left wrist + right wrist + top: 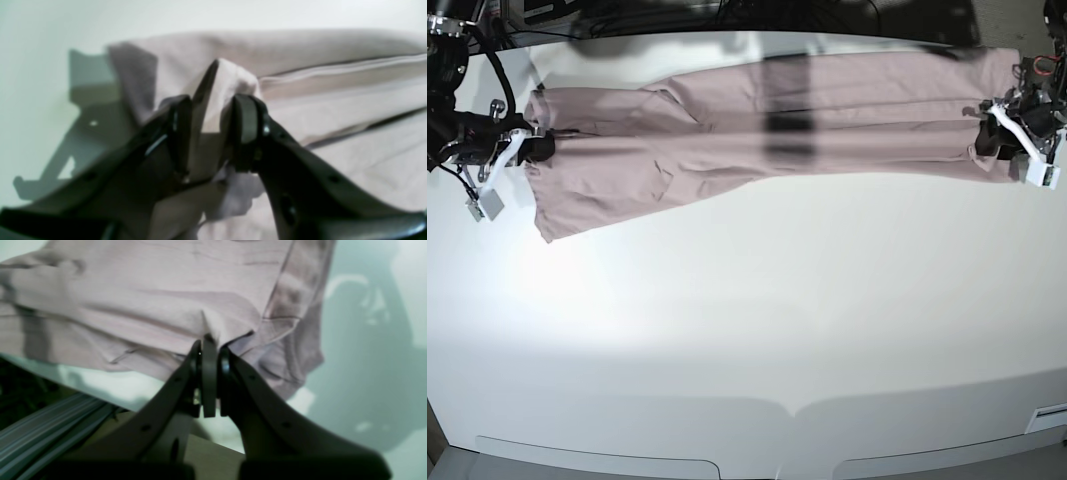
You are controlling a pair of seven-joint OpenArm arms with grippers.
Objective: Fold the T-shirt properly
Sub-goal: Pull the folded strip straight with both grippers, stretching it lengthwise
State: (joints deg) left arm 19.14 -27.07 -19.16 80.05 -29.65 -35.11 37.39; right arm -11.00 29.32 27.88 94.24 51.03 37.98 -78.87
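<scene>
The mauve-pink T-shirt (pixel 757 130) lies stretched in a long band across the far part of the white table, folded lengthwise. My left gripper (pixel 985 140) is at the shirt's right end in the base view, part open around a pinch of its cloth (pixel 217 100). My right gripper (pixel 539 148) is at the shirt's left end, shut on its edge (pixel 213 330). In the right wrist view a sleeve (pixel 293 323) hangs loose beside the fingers (pixel 209 373). Part of the cloth droops toward the front at the left (pixel 577 205).
The white table (pixel 747 330) stretches wide in front of the shirt. The table's far edge runs just behind the shirt, with dark gear and cables (pixel 727 15) beyond it. In the right wrist view the table's edge and a striped surface (pixel 50 426) show below.
</scene>
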